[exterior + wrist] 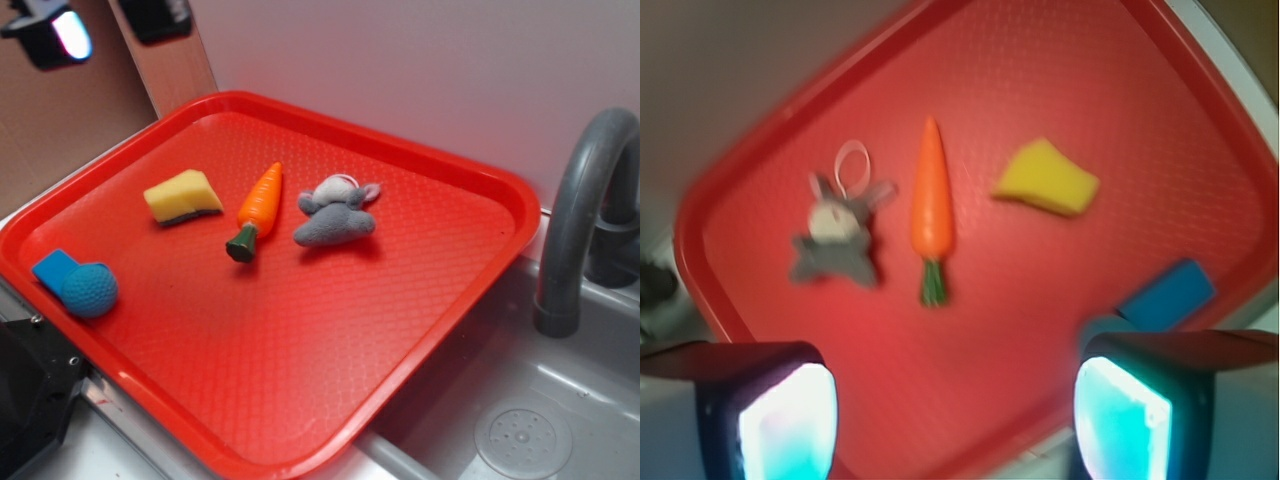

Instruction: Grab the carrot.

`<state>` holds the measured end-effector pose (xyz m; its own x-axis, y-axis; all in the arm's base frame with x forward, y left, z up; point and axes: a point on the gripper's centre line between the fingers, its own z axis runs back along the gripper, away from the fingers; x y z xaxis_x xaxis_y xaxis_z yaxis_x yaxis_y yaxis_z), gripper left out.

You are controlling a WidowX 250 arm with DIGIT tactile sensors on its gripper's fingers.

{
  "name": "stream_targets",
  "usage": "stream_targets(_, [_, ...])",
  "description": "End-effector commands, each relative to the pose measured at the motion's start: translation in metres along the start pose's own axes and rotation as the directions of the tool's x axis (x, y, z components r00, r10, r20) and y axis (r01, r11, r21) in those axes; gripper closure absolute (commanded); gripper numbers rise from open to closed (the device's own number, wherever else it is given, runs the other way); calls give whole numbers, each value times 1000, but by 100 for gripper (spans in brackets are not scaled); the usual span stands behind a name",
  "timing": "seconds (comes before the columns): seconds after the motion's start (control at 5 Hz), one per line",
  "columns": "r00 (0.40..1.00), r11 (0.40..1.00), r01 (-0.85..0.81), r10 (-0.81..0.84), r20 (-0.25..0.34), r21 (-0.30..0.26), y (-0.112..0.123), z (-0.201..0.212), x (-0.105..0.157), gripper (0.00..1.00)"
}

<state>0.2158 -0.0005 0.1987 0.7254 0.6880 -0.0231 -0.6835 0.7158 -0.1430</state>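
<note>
Carrot [932,205] lying flat near the middle of the red tray [440,300], well clear of the gripper [955,425], whose two fingers are spread wide with nothing between them. In the wrist view the carrot sits above the gap between the fingers, green stub end toward them and orange tip away. In the exterior view only part of the gripper shows at the upper left corner, raised above the tray's far edge.

Tray: red plastic, rounded corners, raised rim, fine cross-hatched texture; it rests across a grey sink [560,400] beside a curved grey faucet [580,210], with a pale wall behind.

Other contents: a yellow sponge wedge [183,196] on one side of the carrot; a grey plush animal [335,212], possibly a rabbit (the wrist view is blurred), on the other; a blue ball-ended object [78,282] near the tray's corner. The carrot's body is smooth, tapered orange plastic.
</note>
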Motion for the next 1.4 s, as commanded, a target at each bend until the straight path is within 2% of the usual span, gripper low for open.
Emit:
stream_targets(0.0, [991,992,-128,127,50,18,-21,-59,45,0])
stream_targets(0.2, [993,991,-95,88,74,94,-36,-110,54,0])
stream_targets(0.4, [994,984,-82,69,81,159,-35,-143,56,0])
stream_targets(0.6, [995,972,-84,68,79,221,-23,-167,54,0])
stream_targets(0.8, [996,970,-85,76,50,230,-7,-182,51,0])
stream_targets(1.0, [998,973,-40,27,57,227,-2,-187,49,100])
stream_targets(1.2, [998,973,7,-22,63,229,-5,-186,46,100])
